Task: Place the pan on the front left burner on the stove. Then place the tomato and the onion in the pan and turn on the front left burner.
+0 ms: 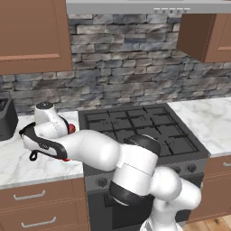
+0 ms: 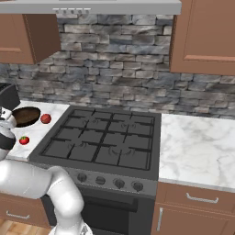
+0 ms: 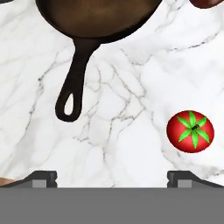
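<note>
The pan [image 3: 96, 17] lies on the marble counter left of the stove [image 2: 105, 137], its long black handle [image 3: 72, 83] pointing toward my hand. My gripper [image 3: 113, 179] hovers open above the counter, just short of the handle's end, holding nothing. To the right of the handle sits the tomato [image 3: 190, 131], green cap up. The onion [image 3: 208, 3] rests beside the pan's rim. In the right base view, the pan [image 2: 26, 116], onion [image 2: 45, 119] and tomato [image 2: 24, 140] cluster at the far left. The front left burner [image 2: 75, 149] is bare.
A dark appliance [image 1: 6, 119] stands at the back of the left counter. Knobs [image 2: 110, 181] line the stove's front. More marble counter [image 2: 197, 142] runs to the right of the stove. Wooden cabinets and a range hood hang overhead.
</note>
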Motion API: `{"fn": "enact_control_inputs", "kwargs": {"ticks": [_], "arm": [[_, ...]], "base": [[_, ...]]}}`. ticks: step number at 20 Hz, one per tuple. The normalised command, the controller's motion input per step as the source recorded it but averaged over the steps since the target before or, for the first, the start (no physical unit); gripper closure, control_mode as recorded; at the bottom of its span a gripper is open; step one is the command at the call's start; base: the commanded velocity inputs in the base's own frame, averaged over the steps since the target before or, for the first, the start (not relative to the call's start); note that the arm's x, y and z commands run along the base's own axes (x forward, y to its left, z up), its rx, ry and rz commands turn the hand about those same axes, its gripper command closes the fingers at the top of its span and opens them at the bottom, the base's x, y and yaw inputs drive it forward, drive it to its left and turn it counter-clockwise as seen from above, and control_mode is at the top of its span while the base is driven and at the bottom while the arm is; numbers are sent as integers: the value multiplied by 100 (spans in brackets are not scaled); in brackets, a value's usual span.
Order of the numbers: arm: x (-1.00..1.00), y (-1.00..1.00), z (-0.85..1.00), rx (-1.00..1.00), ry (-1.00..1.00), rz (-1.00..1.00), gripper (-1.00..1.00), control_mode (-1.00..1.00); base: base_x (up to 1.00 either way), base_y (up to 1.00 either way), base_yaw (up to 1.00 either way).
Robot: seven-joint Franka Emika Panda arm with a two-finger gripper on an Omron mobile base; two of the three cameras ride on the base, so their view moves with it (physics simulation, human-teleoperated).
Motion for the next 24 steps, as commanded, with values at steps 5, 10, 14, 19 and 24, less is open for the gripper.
{"fn": "enact_control_inputs", "kwargs": {"ticks": [5, 10, 14, 19, 24], "arm": [[21, 20, -7, 0, 0, 0, -100, -100], [13, 18, -19, 0, 0, 0, -100, -100], [10, 13, -20, 0, 0, 0, -100, -100], [13, 11, -20, 0, 0, 0, -100, -100], [17, 11, -21, 0, 0, 0, -100, -100]], "base": [[0, 0, 0], [0, 0, 0], [0, 0, 0], [0, 0, 0], [0, 0, 0]]}}
